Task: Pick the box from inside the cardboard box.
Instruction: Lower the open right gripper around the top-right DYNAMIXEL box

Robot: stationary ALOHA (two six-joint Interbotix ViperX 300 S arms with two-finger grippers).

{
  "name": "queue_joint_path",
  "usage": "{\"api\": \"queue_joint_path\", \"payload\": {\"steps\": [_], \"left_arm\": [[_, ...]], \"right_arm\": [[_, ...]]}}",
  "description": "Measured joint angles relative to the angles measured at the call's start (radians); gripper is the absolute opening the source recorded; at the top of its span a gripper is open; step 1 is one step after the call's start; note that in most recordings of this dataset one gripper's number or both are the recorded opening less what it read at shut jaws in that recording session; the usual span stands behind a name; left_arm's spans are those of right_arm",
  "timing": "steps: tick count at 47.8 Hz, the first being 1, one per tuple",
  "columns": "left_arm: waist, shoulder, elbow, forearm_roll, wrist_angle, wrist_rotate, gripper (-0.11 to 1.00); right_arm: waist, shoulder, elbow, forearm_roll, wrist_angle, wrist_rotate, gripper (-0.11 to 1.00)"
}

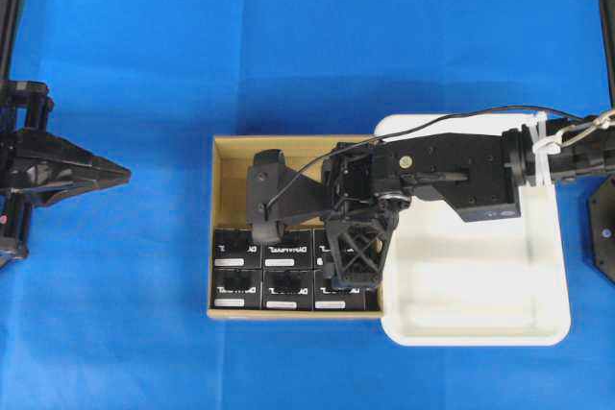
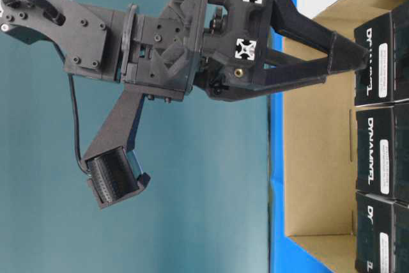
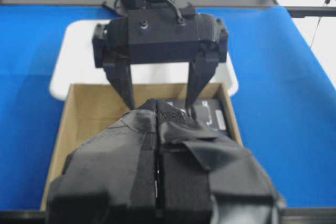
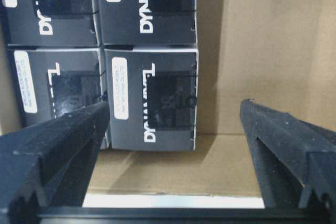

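Note:
Several small black boxes [image 1: 288,290] with white lettering fill the near half of the brown cardboard box [image 1: 231,180]. My right gripper [image 1: 351,228] points down into the carton at its tray-side edge, jaws wide open. In the right wrist view the gripper [image 4: 173,129] straddles one black box [image 4: 152,98], one finger over its neighbour and the other over bare carton floor [image 4: 257,51]. From table level the fingertips [image 2: 358,62] are about level with that box's top [image 2: 377,62], holding nothing. My left gripper [image 1: 125,176] hangs shut and empty left of the carton.
A white plastic tray [image 1: 480,304] lies against the carton's right side, under the right arm. Blue cloth [image 1: 144,314] covers the table around both. The carton's far half is bare cardboard. The right wrist camera [image 1: 264,194] overhangs that part.

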Motion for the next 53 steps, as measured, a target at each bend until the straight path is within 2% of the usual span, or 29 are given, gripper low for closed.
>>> {"api": "queue_joint_path", "payload": {"steps": [42, 53], "left_arm": [[-0.002, 0.003, 0.0, -0.002, 0.0, -0.025, -0.06], [0.0, 0.003, 0.0, 0.0, 0.0, -0.025, -0.06]], "right_arm": [[0.0, 0.037, 0.009, 0.0, -0.02, 0.003, 0.99], [-0.025, 0.037, 0.011, -0.002, -0.02, -0.002, 0.99]]}}
